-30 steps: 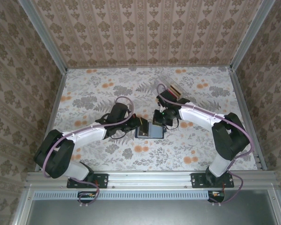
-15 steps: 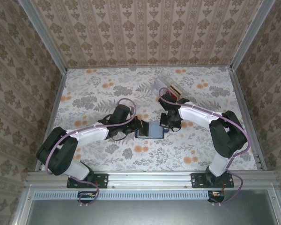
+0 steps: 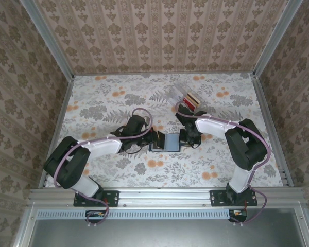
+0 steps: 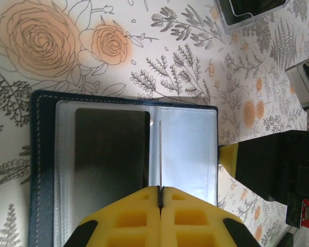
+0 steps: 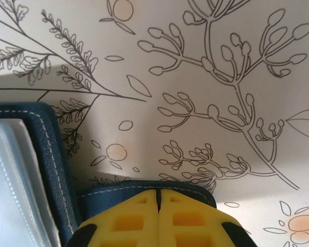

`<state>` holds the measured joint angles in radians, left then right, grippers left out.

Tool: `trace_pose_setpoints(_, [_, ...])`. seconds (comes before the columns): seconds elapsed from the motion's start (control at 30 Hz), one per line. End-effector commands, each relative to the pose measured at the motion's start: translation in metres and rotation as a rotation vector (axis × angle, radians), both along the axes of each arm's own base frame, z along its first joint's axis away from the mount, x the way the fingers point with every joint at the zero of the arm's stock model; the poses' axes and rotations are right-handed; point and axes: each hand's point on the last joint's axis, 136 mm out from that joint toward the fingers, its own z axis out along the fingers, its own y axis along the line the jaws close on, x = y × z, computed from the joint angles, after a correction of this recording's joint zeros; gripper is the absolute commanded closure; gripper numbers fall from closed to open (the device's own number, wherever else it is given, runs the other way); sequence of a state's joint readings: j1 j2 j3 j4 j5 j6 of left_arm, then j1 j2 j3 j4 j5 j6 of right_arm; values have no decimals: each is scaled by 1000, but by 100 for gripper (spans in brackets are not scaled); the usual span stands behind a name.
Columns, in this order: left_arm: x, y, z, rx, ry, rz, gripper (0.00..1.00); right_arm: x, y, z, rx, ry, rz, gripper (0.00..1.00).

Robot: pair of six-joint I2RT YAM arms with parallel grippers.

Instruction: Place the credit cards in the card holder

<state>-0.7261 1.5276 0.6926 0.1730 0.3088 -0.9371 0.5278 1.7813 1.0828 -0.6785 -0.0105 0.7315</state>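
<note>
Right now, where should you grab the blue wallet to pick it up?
By the little tab sticking out from the wallet, coming in from the right arm's side. The wallet lies open and flat, so only that thin flap fits between jaws.

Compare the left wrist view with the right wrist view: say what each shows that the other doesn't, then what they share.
Left wrist, not right: a dark card in a clear sleeve, a thin card edge-on in the shut left jaws, and the clear box. Right wrist, not left: the closing tab at the shut right jaws. Both: the open navy card holder and the floral tabletop.
</note>
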Motion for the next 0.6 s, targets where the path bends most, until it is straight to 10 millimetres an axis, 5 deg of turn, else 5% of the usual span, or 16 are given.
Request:
trace_pose_setpoints(0.0, [5, -4, 0, -9, -54, -11, 100, -7, -9, -13, -33, 28, 5, 98])
trace_pose_setpoints(0.57, [0, -19, -23, -49, -17, -39, 100, -6, -7, -16, -16, 29, 8, 98])
